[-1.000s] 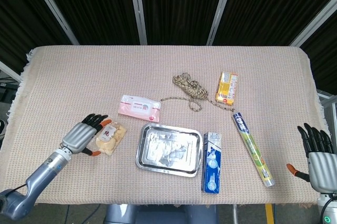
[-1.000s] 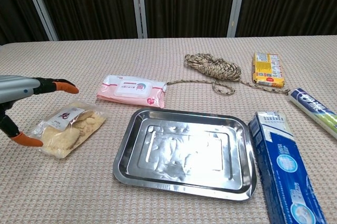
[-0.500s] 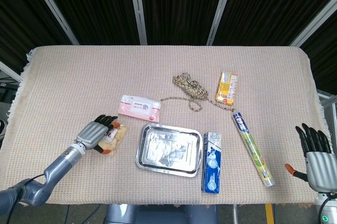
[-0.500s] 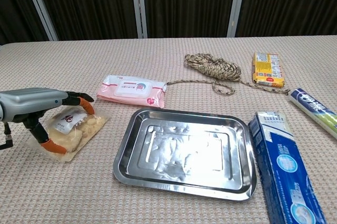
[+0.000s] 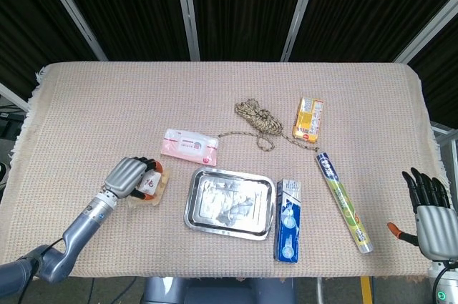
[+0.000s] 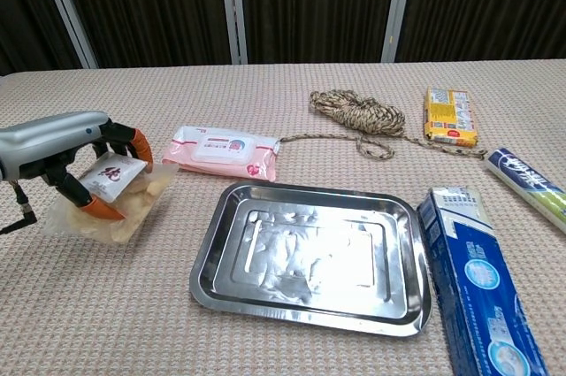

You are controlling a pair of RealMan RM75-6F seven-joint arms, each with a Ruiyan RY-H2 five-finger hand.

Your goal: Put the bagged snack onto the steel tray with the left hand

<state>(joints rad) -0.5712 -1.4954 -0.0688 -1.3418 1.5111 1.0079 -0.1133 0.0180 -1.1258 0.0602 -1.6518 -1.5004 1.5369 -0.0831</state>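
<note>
Orange-tipped fingers (image 6: 133, 139) curled over the top of the snack bag (image 6: 110, 202), thumb tip on top near its front edge, so left hand (image 6: 62, 148) grasping the bag, pinched between thumb and fingers. Bag tilted, near edge lifted, crumpled plastic at the bottom at or just above the cloth; cannot tell whether touching. In head view, same left hand (image 5: 127, 176) closed over the snack bag (image 5: 152, 184), just left of the steel tray (image 5: 202, 217), not on it. Tray flat on the cloth-covered table (image 5: 93, 111), nothing inside. Pink wipes pack (image 5: 189, 147) just behind bag and tray. Coiled rope (image 5: 257, 117) further back, loose end trailing right toward the yellow packet (image 5: 308, 118). Blue and white box (image 5: 288, 219) touching or nearly touching the tray's right rim, lying lengthwise. Long wrap roll (image 5: 343, 200) right of the box, angled. Right hand (image 5: 431, 216) at the table's right front corner, well apart from everything, fingers extended and apart, holding nothing. Chest view: tray (image 6: 215, 267) centre front, wipes pack (image 6: 222, 152) behind its left corner, box (image 6: 473, 289) at right.
</note>
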